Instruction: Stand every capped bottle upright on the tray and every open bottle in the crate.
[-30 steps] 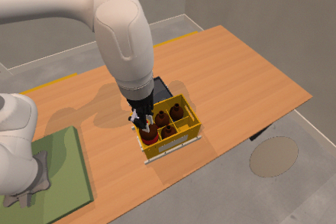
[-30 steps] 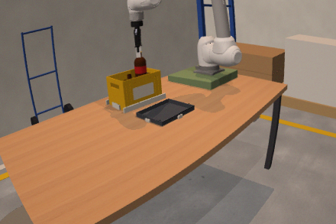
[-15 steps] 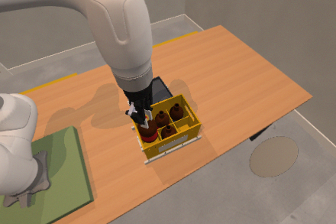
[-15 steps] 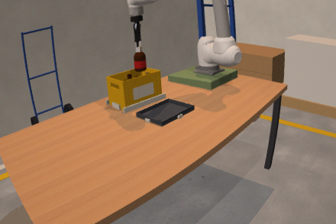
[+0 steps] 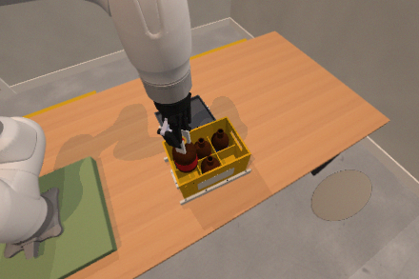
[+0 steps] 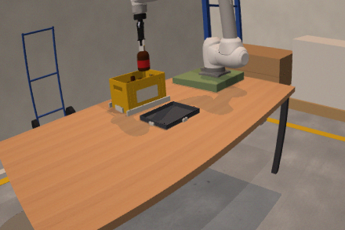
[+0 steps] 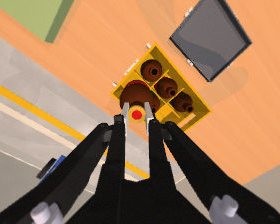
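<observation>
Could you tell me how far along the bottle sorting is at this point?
Done: four open bottles stand in the yellow crate.

In hand: the gripper is shut on the capped bottle by its neck, holding it upright above the crate.

Left: the dark tray beside the crate holds nothing yet; the bottle must be stood there and released.

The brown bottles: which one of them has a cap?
The bottle with the red band, held by the end effector above the crate; the other four have open necks.
</observation>
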Available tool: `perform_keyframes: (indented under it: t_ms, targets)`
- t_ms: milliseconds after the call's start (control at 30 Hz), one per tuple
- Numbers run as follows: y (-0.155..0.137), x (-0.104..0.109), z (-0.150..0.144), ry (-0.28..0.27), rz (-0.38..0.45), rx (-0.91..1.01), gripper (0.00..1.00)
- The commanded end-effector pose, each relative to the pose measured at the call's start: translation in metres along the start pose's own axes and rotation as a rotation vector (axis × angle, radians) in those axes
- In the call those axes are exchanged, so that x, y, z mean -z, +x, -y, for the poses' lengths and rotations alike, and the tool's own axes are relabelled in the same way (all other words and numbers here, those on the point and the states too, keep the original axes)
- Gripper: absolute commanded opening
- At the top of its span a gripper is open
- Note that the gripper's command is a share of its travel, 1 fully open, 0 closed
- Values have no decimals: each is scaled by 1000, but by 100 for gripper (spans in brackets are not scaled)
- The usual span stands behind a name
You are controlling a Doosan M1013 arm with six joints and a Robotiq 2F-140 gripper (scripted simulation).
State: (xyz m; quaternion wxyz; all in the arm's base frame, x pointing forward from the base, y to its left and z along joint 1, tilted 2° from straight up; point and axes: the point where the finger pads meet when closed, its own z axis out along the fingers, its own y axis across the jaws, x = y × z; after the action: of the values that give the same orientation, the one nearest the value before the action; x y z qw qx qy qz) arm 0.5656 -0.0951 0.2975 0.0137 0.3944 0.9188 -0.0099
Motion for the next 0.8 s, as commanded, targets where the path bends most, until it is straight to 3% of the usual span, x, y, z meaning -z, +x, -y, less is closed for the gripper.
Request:
perform_keyframes:
  t_ms: [0,767]
  targets:
    - [0,0,-8,0,0,0,0]
    - [4,1,-66,0,0,0,0]
